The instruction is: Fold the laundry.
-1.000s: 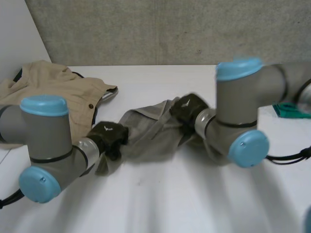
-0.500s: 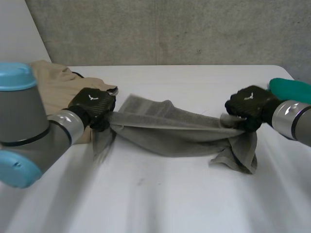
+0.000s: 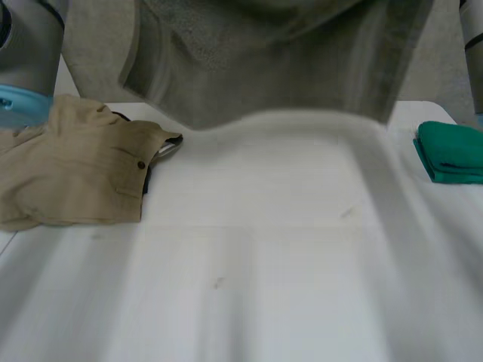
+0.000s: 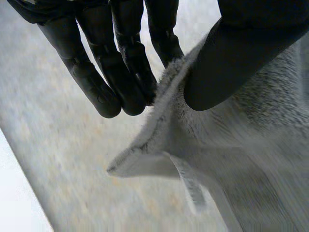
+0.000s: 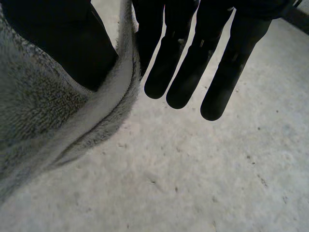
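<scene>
A grey towel (image 3: 264, 60) hangs spread high above the white table (image 3: 264, 264), its lower edge arching slightly up in the middle. In the left wrist view my left hand (image 4: 130, 63) pinches one upper edge of the towel (image 4: 251, 159) between thumb and straight fingers, near a corner with a small tag. In the right wrist view my right hand (image 5: 178, 63) pinches the towel's (image 5: 38, 116) thick hem between thumb and a finger, while its other fingers point straight down. My left arm (image 3: 23, 53) and right arm (image 3: 472, 23) rise at the two sides.
A tan garment (image 3: 75, 170) lies crumpled at the table's left. A folded green cloth (image 3: 451, 151) sits at the right edge. A concrete wall stands behind the table.
Both hands have risen from table height and moved apart, lifting the towel off the table until it hangs stretched between them.
</scene>
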`<state>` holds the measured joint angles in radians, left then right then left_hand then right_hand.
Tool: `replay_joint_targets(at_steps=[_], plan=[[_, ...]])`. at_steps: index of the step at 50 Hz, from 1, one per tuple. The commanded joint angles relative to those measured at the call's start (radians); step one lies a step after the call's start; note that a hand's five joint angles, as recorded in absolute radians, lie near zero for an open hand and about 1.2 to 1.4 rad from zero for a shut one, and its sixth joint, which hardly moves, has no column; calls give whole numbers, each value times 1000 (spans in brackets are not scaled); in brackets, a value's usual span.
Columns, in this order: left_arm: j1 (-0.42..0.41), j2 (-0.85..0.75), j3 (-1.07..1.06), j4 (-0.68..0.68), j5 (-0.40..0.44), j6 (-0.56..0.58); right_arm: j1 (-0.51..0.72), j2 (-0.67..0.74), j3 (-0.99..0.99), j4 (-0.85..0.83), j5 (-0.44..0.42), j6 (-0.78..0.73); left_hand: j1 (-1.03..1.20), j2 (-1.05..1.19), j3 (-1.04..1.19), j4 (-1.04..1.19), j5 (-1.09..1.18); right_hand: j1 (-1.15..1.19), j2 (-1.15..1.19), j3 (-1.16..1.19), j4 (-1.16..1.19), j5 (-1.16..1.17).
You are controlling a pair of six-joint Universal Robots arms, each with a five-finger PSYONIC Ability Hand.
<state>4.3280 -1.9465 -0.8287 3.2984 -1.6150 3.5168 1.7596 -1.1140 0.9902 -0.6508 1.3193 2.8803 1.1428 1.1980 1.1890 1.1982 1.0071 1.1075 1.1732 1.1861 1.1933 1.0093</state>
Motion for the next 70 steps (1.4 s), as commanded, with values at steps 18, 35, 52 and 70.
replay_joint_targets(at_steps=[18, 35, 52, 70], plan=[[28, -118, -780, 104, 147, 134, -160, 169, 532, 396, -316, -375, 253, 198, 207, 198, 215, 289, 223, 210, 203, 212], [52, -31, -779, 60, 139, 94, -152, 59, 512, 540, -272, -458, 253, 198, 207, 198, 215, -513, -579, -591, -599, -589], [56, -31, -754, 49, 139, 74, -91, 140, 455, 655, -278, -753, 253, 198, 207, 198, 215, -420, -485, -498, -505, -496], [85, 108, -764, -100, 136, 96, -112, 7, 444, 574, -46, -489, 253, 198, 207, 198, 215, 289, 223, 210, 203, 212]])
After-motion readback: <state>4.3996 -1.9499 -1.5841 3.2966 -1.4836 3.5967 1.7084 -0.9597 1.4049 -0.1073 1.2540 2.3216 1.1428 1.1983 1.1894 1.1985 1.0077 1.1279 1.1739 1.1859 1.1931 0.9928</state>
